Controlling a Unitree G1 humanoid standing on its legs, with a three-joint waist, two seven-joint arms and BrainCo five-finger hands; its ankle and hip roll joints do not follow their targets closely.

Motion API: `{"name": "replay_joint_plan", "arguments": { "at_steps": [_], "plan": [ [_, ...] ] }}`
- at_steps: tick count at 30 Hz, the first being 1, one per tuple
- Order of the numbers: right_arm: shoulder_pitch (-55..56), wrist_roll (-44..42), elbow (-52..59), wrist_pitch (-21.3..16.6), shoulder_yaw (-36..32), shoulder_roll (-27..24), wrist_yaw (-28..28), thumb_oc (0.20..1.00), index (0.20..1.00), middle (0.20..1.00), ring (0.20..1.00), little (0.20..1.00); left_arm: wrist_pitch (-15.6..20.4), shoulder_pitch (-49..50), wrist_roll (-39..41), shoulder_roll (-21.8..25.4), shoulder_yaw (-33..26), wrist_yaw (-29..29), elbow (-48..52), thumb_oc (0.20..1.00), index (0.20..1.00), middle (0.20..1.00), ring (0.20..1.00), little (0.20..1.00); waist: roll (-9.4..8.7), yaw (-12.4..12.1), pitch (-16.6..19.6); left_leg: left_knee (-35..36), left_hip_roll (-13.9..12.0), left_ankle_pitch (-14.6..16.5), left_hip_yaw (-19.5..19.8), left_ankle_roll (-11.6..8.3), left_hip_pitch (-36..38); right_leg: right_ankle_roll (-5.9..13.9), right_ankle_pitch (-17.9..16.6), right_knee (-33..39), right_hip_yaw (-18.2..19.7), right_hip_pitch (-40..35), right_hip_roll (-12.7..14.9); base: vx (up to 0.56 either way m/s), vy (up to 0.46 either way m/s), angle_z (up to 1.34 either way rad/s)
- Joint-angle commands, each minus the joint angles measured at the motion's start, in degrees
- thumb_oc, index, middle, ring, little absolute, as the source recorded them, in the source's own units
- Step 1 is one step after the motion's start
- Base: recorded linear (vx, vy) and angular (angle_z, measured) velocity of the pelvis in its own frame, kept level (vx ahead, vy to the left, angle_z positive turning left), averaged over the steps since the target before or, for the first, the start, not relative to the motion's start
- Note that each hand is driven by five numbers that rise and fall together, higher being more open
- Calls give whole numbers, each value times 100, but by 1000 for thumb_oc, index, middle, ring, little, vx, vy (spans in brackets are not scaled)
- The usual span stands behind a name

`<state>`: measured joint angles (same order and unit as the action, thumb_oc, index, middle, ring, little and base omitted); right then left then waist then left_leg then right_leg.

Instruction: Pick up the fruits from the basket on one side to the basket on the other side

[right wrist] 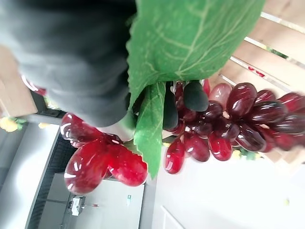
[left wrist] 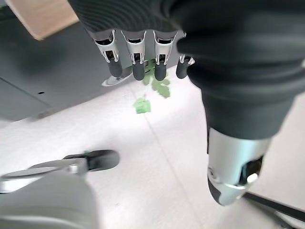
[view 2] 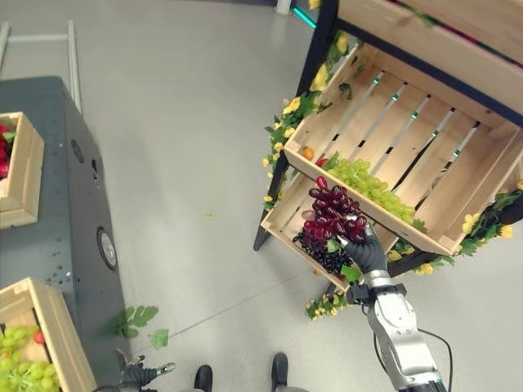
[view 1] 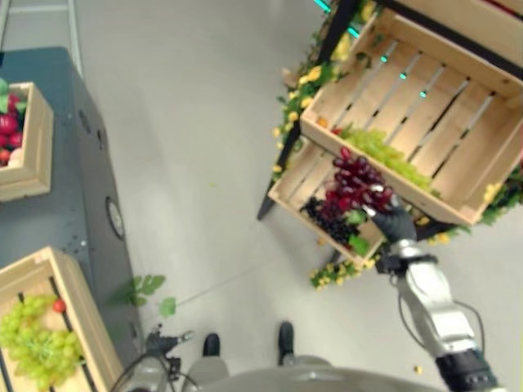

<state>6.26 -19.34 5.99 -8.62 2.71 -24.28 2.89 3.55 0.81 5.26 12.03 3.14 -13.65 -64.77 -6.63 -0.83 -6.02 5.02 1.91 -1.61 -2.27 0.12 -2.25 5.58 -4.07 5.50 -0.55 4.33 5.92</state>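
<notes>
Green leaf (right wrist: pixel 190 43) and glossy dark-red grape bunch (right wrist: pixel 228 124), seen close in the right wrist view, held in the right hand (view 2: pixel 366 251), whose fingers are curled round the bunch. Bunch lifted clear, above the lower slatted wooden crate (view 2: pixel 286 214) of the flower-trimmed rack, where a black grape bunch (view 2: pixel 325 255) lies; a pale green grape bunch (view 2: pixel 372 186) rests in the upper slatted wooden crate (view 2: pixel 425 147). Right arm extended forward, hand raised at crate level. Judged stage: pick-up made, carry and release outstanding. Probable destination, the upper slatted crate of the rack, already containing green grapes (view 1: pixel 37 339). Left hand (left wrist: pixel 143 62) beside the dark grey counter, fingers straight, empty
</notes>
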Motion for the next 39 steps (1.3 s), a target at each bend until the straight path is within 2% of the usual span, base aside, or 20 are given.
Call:
{"name": "replay_joint_plan", "arguments": {
  "at_steps": [1,10,17,28,34,39],
  "plan": [
    [-235,13,681,-352,-592,-255,9,200,200,200,200,200,-37,-140,-142,-27,41,74,-479,1000,1000,1000,1000,1000,59,-39,43,-106,7,290,256,-76,-144,239,279,-89,34,25,-369,80,-17,-8],
    [-52,58,725,-283,-978,-476,15,200,200,200,200,200,-72,-49,-160,-156,110,153,-424,1000,1000,1000,1000,1000,223,105,144,-76,-42,369,224,-147,30,180,449,-50,46,-148,-449,56,-20,-3],
    [-104,64,691,-270,-1196,-568,93,200,200,200,200,200,-75,16,-157,-224,197,204,-410,1000,1000,1000,1000,1000,293,121,225,-49,-61,384,232,-162,62,163,522,-50,53,-200,-479,26,-4,2],
    [-445,150,626,-230,-1569,-845,325,200,200,200,200,200,-125,88,-139,-282,283,296,-448,1000,1000,1000,1000,1000,293,74,302,-21,-68,407,256,-163,84,185,545,-50,80,-232,-468,6,1,0],
    [-633,-84,936,-225,-1594,-1090,118,200,200,200,200,200,-158,90,-111,-278,330,372,-448,1000,1000,1000,1000,1000,271,57,314,-16,-76,408,244,-169,83,190,541,-50,129,-226,-480,0,0,0],
    [-572,-335,1430,-278,-1561,-1057,-167,200,200,200,200,200,-147,88,-71,-276,307,410,-445,1000,1000,1000,1000,1000,234,60,308,-21,-93,405,239,-174,66,192,531,-50,152,-207,-489,0,0,0]
  ]
}}
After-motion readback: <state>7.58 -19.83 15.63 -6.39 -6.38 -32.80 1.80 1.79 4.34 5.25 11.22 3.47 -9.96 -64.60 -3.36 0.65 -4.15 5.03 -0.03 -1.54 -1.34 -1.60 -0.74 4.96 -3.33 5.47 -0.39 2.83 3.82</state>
